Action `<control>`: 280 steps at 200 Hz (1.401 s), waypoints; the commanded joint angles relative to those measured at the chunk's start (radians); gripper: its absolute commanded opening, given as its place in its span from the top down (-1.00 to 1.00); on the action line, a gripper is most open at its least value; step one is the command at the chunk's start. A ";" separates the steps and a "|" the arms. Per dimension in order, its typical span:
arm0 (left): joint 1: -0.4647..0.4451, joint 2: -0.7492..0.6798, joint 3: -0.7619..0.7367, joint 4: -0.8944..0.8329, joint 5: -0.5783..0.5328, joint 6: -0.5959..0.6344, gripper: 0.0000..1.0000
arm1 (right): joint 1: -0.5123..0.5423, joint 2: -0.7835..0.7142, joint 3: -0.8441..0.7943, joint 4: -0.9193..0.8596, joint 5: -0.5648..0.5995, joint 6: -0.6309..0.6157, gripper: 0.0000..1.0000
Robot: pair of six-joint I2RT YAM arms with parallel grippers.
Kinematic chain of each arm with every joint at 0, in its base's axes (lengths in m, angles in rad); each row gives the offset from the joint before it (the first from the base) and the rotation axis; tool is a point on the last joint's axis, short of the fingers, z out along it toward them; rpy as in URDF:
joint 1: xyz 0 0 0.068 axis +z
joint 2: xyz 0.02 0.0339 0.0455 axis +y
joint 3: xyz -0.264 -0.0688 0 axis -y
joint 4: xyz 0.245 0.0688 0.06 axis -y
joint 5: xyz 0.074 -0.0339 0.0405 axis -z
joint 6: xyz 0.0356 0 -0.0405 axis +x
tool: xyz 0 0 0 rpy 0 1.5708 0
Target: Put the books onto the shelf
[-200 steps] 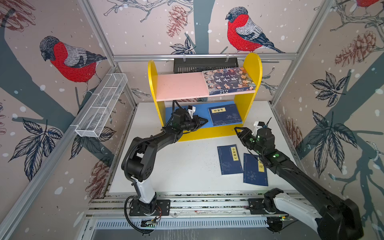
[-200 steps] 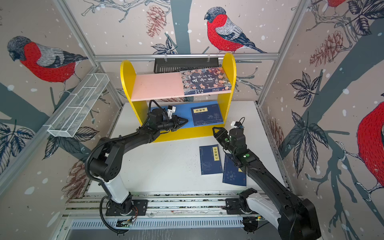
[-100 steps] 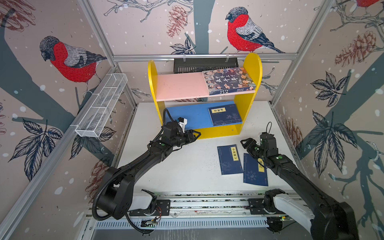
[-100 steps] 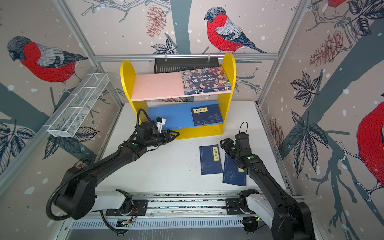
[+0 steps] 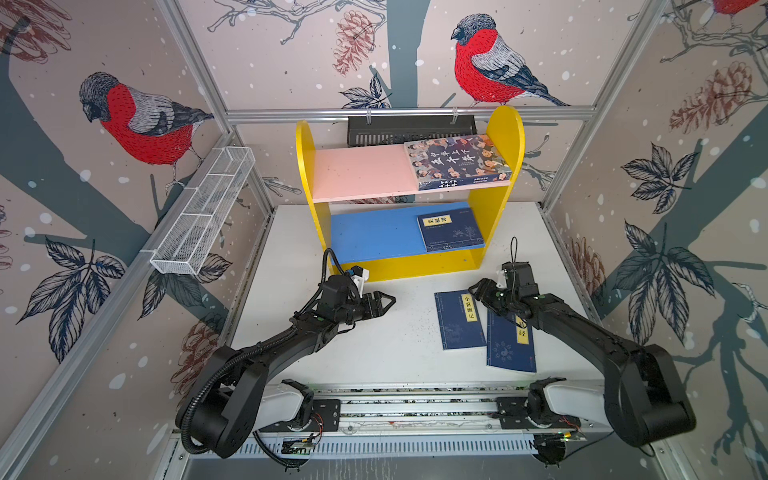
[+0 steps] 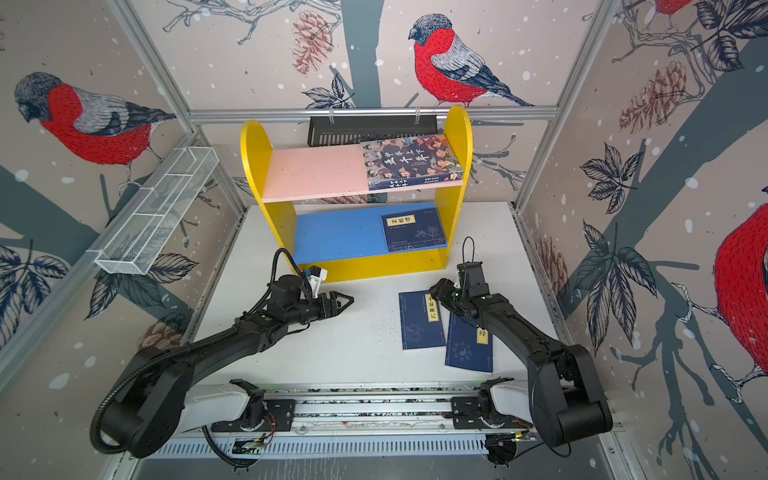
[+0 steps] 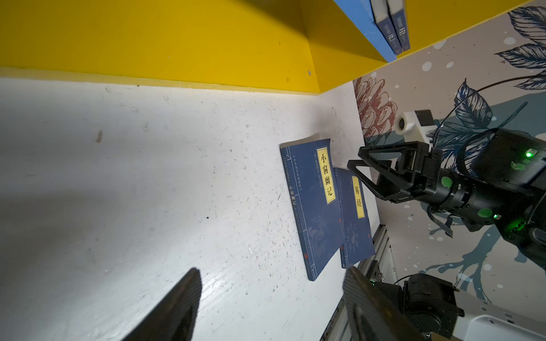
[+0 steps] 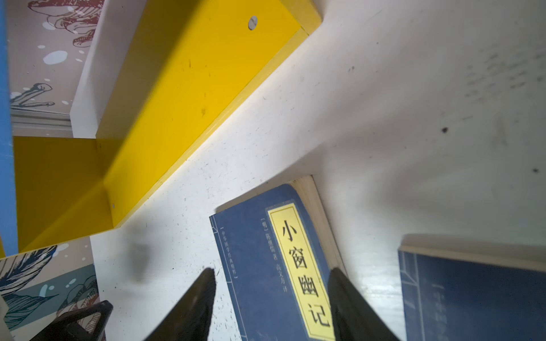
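Right wrist: gripper (image 8: 271, 271) over book (image 8: 246, 245) edge.

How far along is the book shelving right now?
Done: the cartoon-cover book lies on the pink board, and two navy books are stacked on the blue board. In hand: nothing; both arms' jaws stand open, the right ones above one book on the table. Left: that book and its neighbour.

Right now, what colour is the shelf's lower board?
The lower board is blue, clearest in a top view.
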 commanded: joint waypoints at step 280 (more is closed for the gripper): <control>-0.103 0.203 -0.050 0.135 0.052 -0.075 -0.68 | 0.348 0.105 -0.022 0.015 -0.061 0.096 -0.11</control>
